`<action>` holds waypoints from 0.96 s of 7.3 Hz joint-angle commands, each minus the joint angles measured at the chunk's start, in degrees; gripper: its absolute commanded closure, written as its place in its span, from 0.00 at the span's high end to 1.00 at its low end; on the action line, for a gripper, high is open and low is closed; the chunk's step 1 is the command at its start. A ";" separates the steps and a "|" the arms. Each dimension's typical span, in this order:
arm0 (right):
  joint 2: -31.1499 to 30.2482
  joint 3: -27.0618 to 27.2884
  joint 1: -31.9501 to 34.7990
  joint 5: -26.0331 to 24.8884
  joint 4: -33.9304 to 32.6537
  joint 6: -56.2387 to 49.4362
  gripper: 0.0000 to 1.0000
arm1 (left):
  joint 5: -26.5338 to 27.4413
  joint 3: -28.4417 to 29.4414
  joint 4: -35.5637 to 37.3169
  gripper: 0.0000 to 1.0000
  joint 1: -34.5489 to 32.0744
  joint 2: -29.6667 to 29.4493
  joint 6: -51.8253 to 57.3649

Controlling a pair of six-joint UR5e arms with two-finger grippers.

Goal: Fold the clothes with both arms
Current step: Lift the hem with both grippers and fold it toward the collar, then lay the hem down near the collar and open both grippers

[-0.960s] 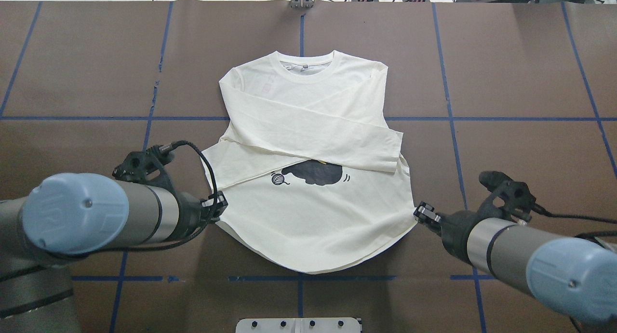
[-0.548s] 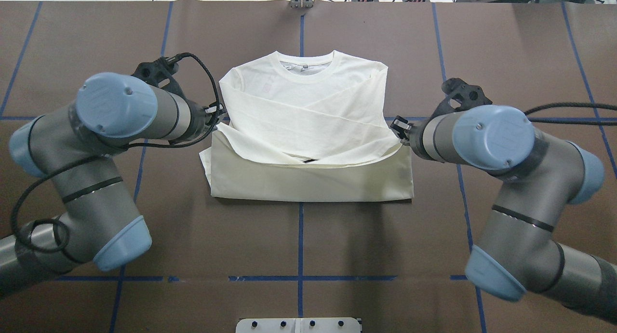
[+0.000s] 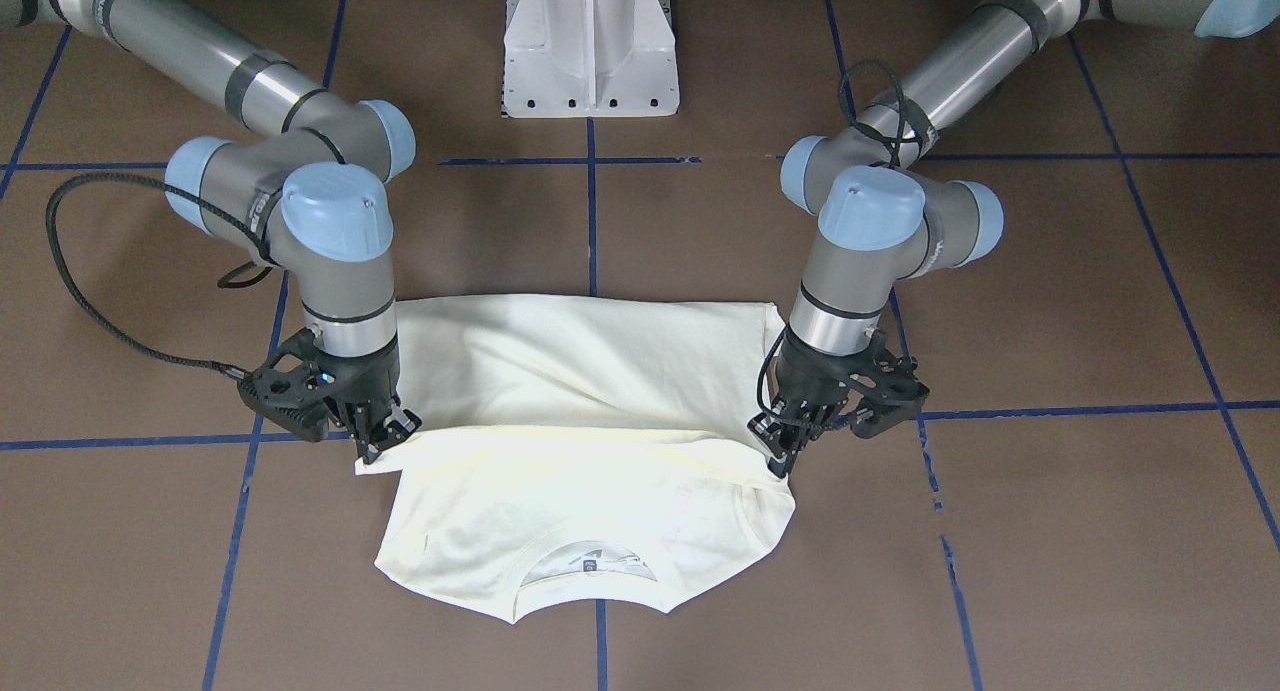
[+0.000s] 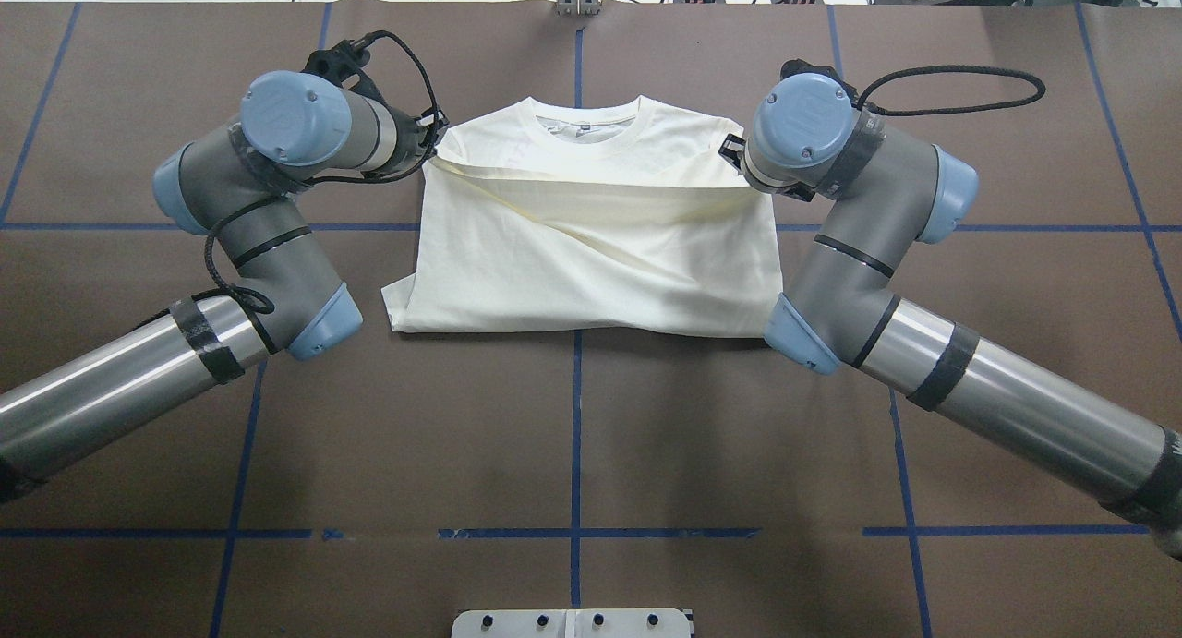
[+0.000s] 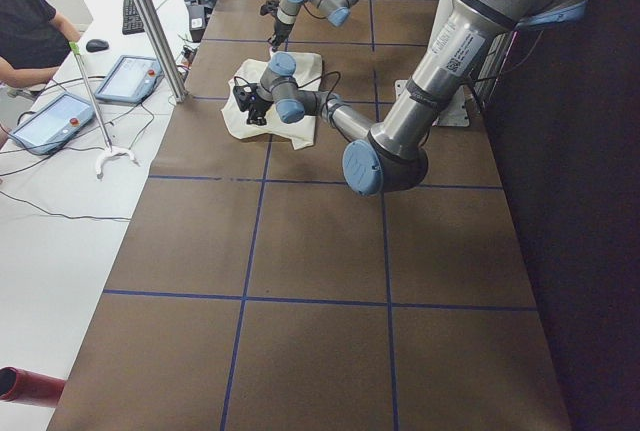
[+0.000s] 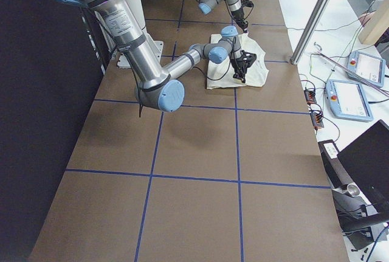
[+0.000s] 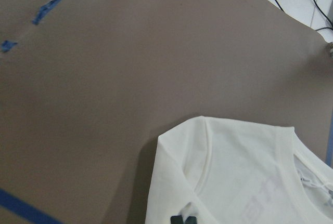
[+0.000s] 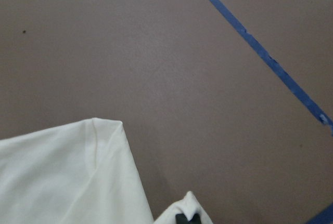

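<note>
Cream-white long-sleeved T-shirt [image 4: 591, 259] is lying at the middle of the table, doubled over on itself, its lower half stretching across the chest and the ribbed neckline [image 4: 584, 126] showing beyond the hem. The black two-finger left gripper [image 3: 780, 458] and right gripper [image 3: 378, 446] are each pinching a hem corner, jaws clamped on cloth, hovering just over the shoulders. By my judgement the fold is nearing its laying-down: both corners should be coming down level and together, landing square on the shoulders, with the cloth going slack before the jaws part. The brown paper-covered table [image 4: 591, 453], crossed by blue tape lines [image 4: 574, 416], is bearing the work. A white pedestal base [image 3: 590, 41] is standing at the robot's side. A white bench [image 5: 60, 221] with tablets [image 5: 130, 76] is running alongside, black equipment showing at its edge.
</note>
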 commanded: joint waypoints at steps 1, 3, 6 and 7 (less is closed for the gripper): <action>4.10 -6.46 1.69 1.06 4.75 -0.54 0.00 | 0.23 4.12 -3.06 0.00 -1.09 -1.08 2.58; 6.39 -9.19 2.04 0.88 5.10 -1.67 0.00 | 0.23 4.21 -2.70 0.00 -1.27 -0.73 2.93; 9.12 -12.88 2.48 0.80 5.19 -1.86 0.00 | 0.14 4.13 -3.14 0.00 -1.71 -0.38 3.02; 9.13 -14.28 2.48 0.71 5.27 -1.77 0.19 | 0.05 4.21 -3.23 0.09 -1.88 -0.38 3.02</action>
